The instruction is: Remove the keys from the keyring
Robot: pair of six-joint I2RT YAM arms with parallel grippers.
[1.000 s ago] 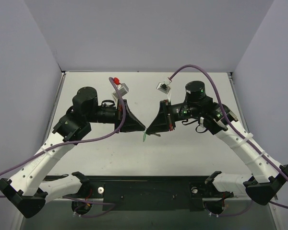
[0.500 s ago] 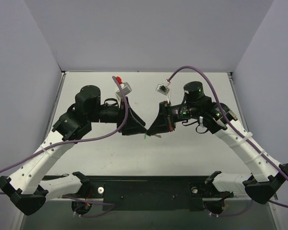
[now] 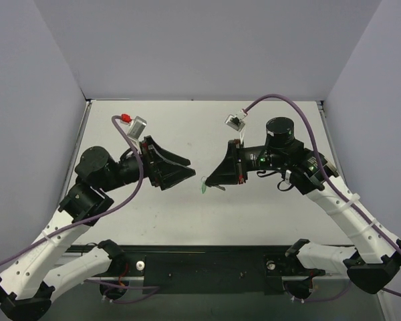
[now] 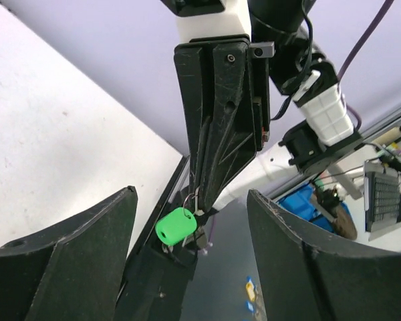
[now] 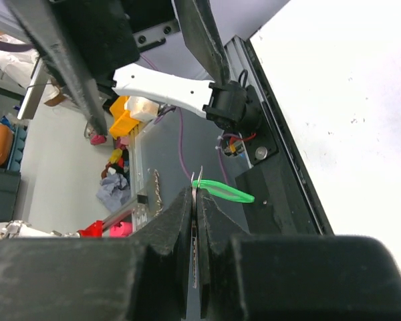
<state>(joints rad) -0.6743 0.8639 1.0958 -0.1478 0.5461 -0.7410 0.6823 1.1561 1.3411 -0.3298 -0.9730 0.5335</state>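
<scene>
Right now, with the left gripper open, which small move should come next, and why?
Probably move the left gripper in and close it on the keyring, at its green tag. The right gripper is shut on a thin metal piece, apparently the key, and the tag hangs free past its fingertips. The left jaws stand open and empty, so nothing pulls against the right.

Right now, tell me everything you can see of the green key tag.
The green tag is a small, bright green oval, plastic by its look, with thin silver metal at one end. It hangs in the air, sticking out sideways from the tip of the right hand, whose shut fingers pinch that metal. The open left hand is apart from it.
</scene>
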